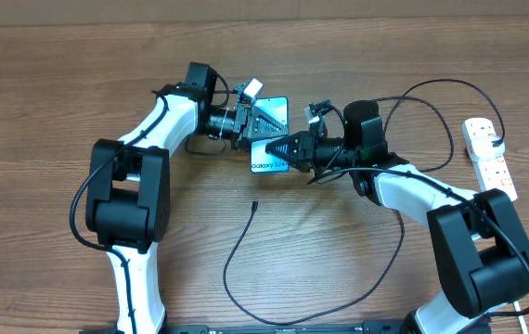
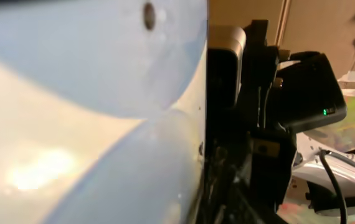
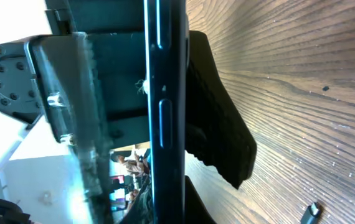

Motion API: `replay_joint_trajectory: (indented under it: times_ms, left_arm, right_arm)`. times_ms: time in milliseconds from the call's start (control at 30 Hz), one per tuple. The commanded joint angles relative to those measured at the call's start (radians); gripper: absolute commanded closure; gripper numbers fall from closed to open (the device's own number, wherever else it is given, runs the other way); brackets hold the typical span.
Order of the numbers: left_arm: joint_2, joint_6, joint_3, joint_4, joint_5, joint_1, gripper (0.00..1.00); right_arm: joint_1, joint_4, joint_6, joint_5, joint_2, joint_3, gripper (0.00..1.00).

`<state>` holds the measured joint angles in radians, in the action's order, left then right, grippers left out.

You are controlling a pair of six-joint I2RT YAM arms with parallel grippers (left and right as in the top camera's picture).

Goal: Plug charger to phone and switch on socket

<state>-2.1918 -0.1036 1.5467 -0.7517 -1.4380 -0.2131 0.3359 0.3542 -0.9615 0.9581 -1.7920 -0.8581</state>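
The phone point(image 1: 270, 164), teal screen with black "Galaxy S24" text, is held between both grippers at the table's middle back. My left gripper point(image 1: 257, 119) is closing on its far end; the screen point(image 2: 90, 93) fills the left wrist view. My right gripper point(image 1: 283, 148) is shut on its side; its dark edge point(image 3: 165, 124) stands upright between the fingers in the right wrist view. The charger's black connector tip point(image 1: 254, 203) lies free on the table in front of the phone and shows in the right wrist view point(image 3: 312, 211). The white socket point(image 1: 489, 156) lies at the far right.
The thin black cable point(image 1: 274, 320) loops along the front edge, runs up the right side and arcs at the back point(image 1: 441, 88) to the socket. Wooden table point(image 1: 60, 93) all round. The right arm's wrist point(image 2: 308, 87) is close in the left wrist view.
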Motion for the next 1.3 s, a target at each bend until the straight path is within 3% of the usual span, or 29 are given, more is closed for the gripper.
replay_joint_trajectory:
  times_ms: [0, 200, 433, 567, 667, 733, 867, 933, 1067, 1267]
  left_arm:
    - [0.017, 0.02, 0.008, 0.005, -0.142, -0.038, 0.68]
    - [0.017, 0.021, 0.008, 0.006, -0.142, -0.035, 0.75]
    - [0.017, 0.021, 0.008, 0.009, -0.142, -0.035, 0.95]
    - [0.017, 0.009, 0.008, 0.009, -0.142, -0.035, 0.96]
    - [0.017, -0.032, 0.008, 0.009, -0.143, -0.035, 0.96]
    - [0.017, -0.055, 0.008, 0.009, -0.143, -0.035, 0.96]
    - [0.017, -0.076, 0.008, 0.009, -0.143, -0.034, 0.96]
    - [0.017, -0.076, 0.008, 0.009, -0.142, -0.034, 0.96]
    - [0.017, -0.076, 0.008, 0.009, -0.141, -0.029, 0.96]
    - [0.017, -0.075, 0.008, 0.008, -0.14, -0.029, 0.96]
  right_arm:
    - [0.039, -0.021, -0.038, -0.048, -0.015, -0.009, 0.96]
    - [0.047, -0.101, -0.038, -0.049, -0.015, -0.009, 0.96]
    - [0.064, -0.125, -0.038, -0.048, -0.015, -0.009, 0.96]
    - [0.071, -0.125, -0.037, -0.048, -0.015, -0.009, 0.96]
    - [0.072, -0.125, -0.032, -0.048, -0.015, -0.009, 0.85]
    - [0.072, -0.125, -0.014, -0.048, -0.015, -0.009, 0.84]
    - [0.072, -0.129, -0.006, -0.048, -0.015, -0.009, 0.66]
    - [0.071, -0.129, -0.007, -0.048, -0.015, -0.009, 0.64]
    - [0.071, -0.129, -0.006, -0.048, -0.015, -0.009, 0.67]
    - [0.058, -0.129, 0.024, -0.039, -0.015, -0.009, 0.84]
